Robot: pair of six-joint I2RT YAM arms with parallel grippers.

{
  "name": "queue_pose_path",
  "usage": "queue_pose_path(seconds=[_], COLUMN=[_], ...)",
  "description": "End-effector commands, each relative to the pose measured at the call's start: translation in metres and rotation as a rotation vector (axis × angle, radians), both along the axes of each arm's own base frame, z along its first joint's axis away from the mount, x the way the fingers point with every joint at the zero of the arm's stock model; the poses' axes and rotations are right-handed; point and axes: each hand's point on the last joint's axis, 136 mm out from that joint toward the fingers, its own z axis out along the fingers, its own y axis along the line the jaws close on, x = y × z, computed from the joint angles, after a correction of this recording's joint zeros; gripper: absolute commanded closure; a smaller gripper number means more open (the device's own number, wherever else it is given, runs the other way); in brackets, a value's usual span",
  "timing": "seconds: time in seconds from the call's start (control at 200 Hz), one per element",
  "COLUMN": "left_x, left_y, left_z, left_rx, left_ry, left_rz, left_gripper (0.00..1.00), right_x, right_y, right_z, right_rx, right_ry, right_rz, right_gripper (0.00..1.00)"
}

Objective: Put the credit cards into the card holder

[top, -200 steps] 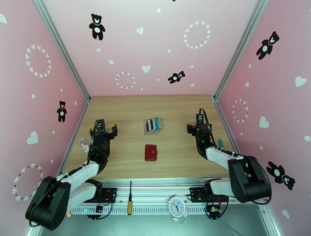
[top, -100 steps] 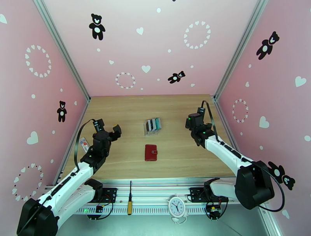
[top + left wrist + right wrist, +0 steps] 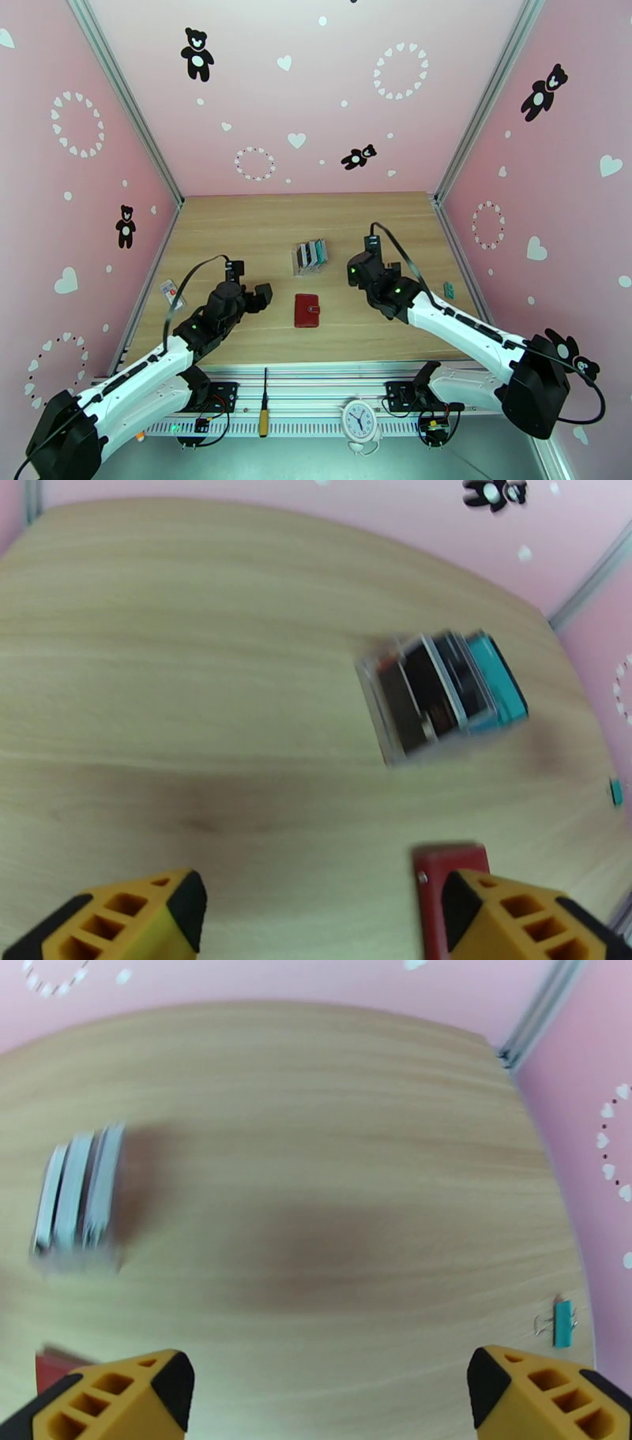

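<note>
Wooden tabletop [image 3: 261, 229] is carrying a clear rack [image 3: 296, 261] of credit cards [image 3: 319, 252] centrally, red card holder [image 3: 306, 310] lying at its six o'clock, teal clip [image 3: 448, 290] at three, small tag [image 3: 170, 294] at nine.

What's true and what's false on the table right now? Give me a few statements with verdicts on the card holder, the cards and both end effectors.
1. The card holder lies closed on the table. True.
2. The credit cards stand in the clear rack, beyond the card holder. True.
3. The left end effector grips a teal card. False: it is open with nothing between its fingers, just left of the card holder.
4. The right end effector is shut on the card holder. False: it is open and empty, to the right of the rack.
5. The teal clip lies by the table's left edge. False: it lies near the right edge.
</note>
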Motion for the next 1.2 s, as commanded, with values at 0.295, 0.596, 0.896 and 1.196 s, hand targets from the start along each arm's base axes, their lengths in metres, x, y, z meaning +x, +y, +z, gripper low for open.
queue_pose_path(seconds=[0.295,0.596,0.896,1.196], left_x=[-0.011,-0.014,-0.013,-0.012], left_y=[-0.060,-0.080,-0.096,-0.104], left_z=[-0.028,-0.039,-0.057,-0.066], left_rx=[-0.091,-0.126,-0.143,-0.152], left_ry=[0.179,0.245,0.336,0.380], left_rz=[-0.265,-0.344,-0.392,-0.415], left_gripper=[0.39,0.54,0.57,0.59], right_x=[-0.050,-0.067,-0.073,-0.073], right_y=[0.067,0.116,0.149,0.168], right_z=[-0.026,-0.043,-0.063,-0.085], right_rx=[0.099,0.138,0.149,0.125], right_ry=[0.152,0.248,0.348,0.414], right_rz=[0.158,0.256,0.273,0.271], right_gripper=[0.24,0.39,0.53,0.55])
